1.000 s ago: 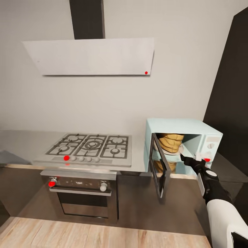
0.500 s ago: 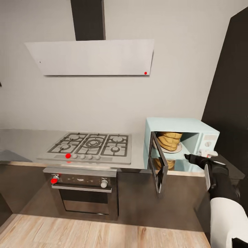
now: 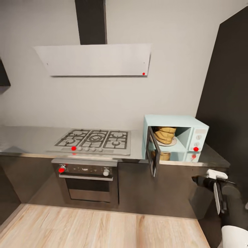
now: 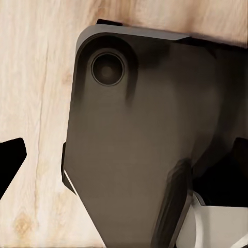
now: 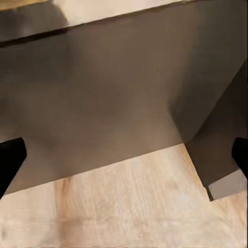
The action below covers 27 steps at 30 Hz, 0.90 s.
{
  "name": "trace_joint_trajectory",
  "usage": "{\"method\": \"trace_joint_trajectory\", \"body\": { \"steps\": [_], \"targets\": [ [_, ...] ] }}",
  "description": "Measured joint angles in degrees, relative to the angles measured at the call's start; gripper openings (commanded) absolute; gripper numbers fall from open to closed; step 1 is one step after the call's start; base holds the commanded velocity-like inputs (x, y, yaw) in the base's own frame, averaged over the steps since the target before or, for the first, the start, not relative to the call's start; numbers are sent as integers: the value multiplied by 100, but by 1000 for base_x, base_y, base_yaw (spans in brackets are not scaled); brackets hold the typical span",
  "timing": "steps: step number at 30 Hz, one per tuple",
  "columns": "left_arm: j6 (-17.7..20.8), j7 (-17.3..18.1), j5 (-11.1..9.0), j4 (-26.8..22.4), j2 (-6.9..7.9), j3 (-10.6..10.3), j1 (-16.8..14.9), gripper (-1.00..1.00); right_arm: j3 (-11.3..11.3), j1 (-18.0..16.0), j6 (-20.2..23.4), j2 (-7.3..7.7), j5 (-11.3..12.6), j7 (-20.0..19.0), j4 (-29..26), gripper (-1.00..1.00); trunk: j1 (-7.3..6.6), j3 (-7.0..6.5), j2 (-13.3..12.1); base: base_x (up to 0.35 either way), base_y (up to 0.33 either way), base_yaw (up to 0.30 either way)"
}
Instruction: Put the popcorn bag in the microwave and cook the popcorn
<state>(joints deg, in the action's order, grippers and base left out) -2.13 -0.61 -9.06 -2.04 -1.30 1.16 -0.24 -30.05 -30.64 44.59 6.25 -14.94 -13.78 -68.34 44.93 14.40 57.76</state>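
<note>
Popcorn bag [image 3: 164,134] sits inside the open-doored microwave [image 3: 193,124] on the tabletop [image 3: 31,139]. Right gripper [image 5: 124,155] spread wide before dark cabinets [image 5: 103,103]; left gripper [image 4: 124,160] likewise wide over wood floor [image 4: 31,77].

Readable text: none on any surface.
Microwave [image 3: 176,137] panel: knobs and a red dot, no legible lettering.
Oven [image 3: 88,181] front: small pale mark between its knobs, too blurred to read.
</note>
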Motion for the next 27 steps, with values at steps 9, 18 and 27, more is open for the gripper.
{"method": "trace_joint_trajectory", "body": {
  "steps": [9, 18, 27],
  "targets": [
    [8, -2, -43, -1, 7, 8, 1, 100, 32, 78, -2534, 537, -1030, 120, 5386, 100, -1, 0, 0, -314, 0, 0],
    [7, -6, -76, -12, 20, 28, 0, 100, 78, 1481, -4363, 881, -1071, 107, 7006, 100, -4, 0, 1, -33, 0, 0],
    [499, -20, -41, -1870, 44, 5, 2, 100, 77, 2172, -4483, 740, -1053, 123, 7016, 100, -4, -2, 1, 0, 0, 0]
  ]
}}
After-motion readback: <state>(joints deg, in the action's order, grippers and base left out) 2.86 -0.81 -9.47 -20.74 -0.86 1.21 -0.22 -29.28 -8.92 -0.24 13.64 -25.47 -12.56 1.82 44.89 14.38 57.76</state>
